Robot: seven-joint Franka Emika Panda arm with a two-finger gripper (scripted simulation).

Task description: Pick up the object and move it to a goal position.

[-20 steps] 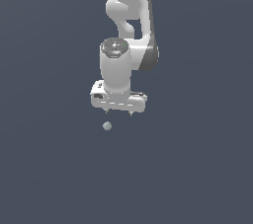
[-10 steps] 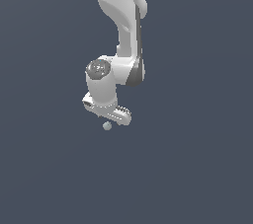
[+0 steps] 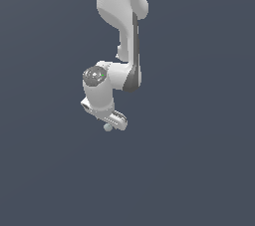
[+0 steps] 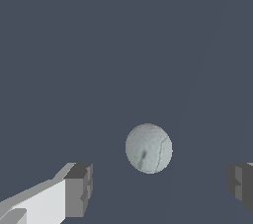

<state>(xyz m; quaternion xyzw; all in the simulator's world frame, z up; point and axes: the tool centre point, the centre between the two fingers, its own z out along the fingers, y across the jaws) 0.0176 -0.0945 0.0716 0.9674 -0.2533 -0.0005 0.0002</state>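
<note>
Exterior view, arm: the white Franka arm [image 3: 122, 26] hangs down from the top edge over a plain dark grey-blue surface [image 3: 199, 160].
Exterior view, gripper: the white gripper [image 3: 113, 124] points downward, its body tilted; the fingers are hard to make out from here.
Exterior view, sphere: the pale grey-teal sphere [image 3: 107, 127] sits right at the gripper's lower end, partly covered by it.
Wrist view, gripper: the two grey finger pads [image 4: 79, 190] stand wide apart, touching nothing.
Wrist view, sphere: the sphere [image 4: 148, 148] lies on the surface [image 4: 99, 45] between the two fingers, clear of both, nearer the middle of the gap.
</note>
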